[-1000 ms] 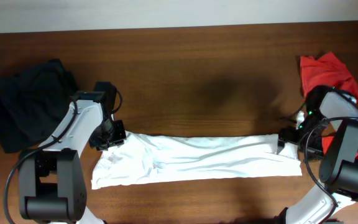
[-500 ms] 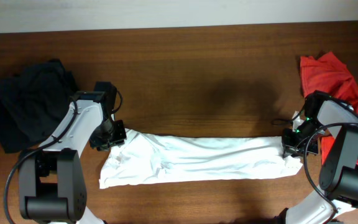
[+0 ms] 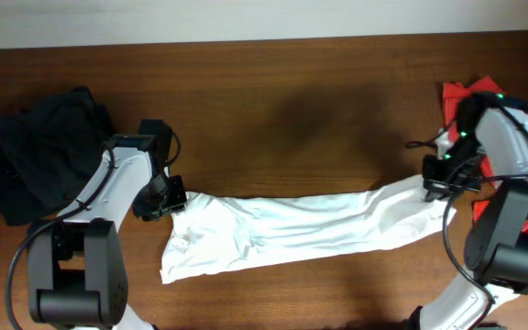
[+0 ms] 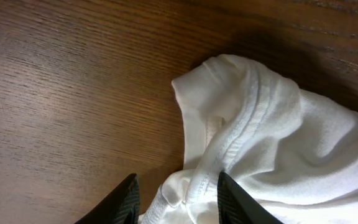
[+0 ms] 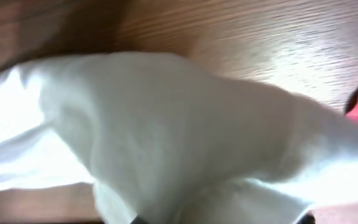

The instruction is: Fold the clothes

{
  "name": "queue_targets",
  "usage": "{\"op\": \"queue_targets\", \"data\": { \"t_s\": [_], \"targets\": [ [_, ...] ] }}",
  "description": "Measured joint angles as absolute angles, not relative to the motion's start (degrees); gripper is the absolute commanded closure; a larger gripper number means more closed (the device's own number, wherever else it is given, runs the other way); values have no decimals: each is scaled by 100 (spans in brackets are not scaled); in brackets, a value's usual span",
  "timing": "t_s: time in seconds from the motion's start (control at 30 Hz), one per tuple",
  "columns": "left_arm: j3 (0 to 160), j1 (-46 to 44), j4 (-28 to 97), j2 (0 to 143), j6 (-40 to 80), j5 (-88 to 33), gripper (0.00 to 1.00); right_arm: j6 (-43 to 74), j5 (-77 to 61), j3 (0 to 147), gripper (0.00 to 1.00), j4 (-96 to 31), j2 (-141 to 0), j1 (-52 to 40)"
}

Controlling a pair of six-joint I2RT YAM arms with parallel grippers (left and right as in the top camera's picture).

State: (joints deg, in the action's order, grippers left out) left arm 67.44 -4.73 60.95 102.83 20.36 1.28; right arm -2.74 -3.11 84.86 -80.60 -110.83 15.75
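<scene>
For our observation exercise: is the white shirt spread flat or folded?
Folded. The shirt lies as a long, narrow, wrinkled band across the table, its ends at the left gripper and right gripper.

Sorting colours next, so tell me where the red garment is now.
Overhead, the red garment lies at the right edge of the table, largely hidden by the right arm, just past the right end of the white T-shirt.
</scene>
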Motion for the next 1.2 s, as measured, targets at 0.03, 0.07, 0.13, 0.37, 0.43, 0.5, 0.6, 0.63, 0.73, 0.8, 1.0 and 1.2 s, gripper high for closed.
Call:
{"op": "queue_targets", "data": {
  "t_s": [0.03,0.07,0.13,0.37,0.43,0.5,0.6,0.63,0.73,0.8,1.0,1.2],
  "targets": [
    [6744,-473,6095,10283,2038,126,57,-272,-314,8488,96,-8132,-11083,1387],
    [6742,-473,6095,10283,2038,126,56,-270,-309,8488,96,-8162,-11083,1223],
    [6744,-473,6095,10283,2038,126,56,-252,-327,8488,96,-8252,-11083,871],
    [6744,-473,6075,10283,2036,126,56,248,-471,8488,93,-8377,-11083,-528],
    [6742,-473,6075,10283,2038,126,56,421,-539,8488,92,-8377,-11083,-862],
    [6744,-473,6075,10283,2038,126,56,611,-591,8488,89,-8366,-11083,-1192],
    [6742,-473,6075,10283,2038,126,56,904,-639,8486,87,-8246,-11083,-1632],
    [6742,-473,6075,10283,2036,126,56,985,-655,8486,88,-8217,-11083,-1737],
    [6744,-473,6075,10283,2036,126,56,1181,-707,8484,86,-8099,-11083,-2097],
    [6744,-473,6077,10283,2036,123,56,1264,-788,8479,84,-8014,-11083,-2331],
    [6742,-473,6080,10283,2036,126,56,1466,-952,8479,72,-7741,-11083,-2740],
    [6744,-473,6080,10283,2038,126,56,1500,-1251,8479,38,-7662,-11083,-2834]
  ]
}}
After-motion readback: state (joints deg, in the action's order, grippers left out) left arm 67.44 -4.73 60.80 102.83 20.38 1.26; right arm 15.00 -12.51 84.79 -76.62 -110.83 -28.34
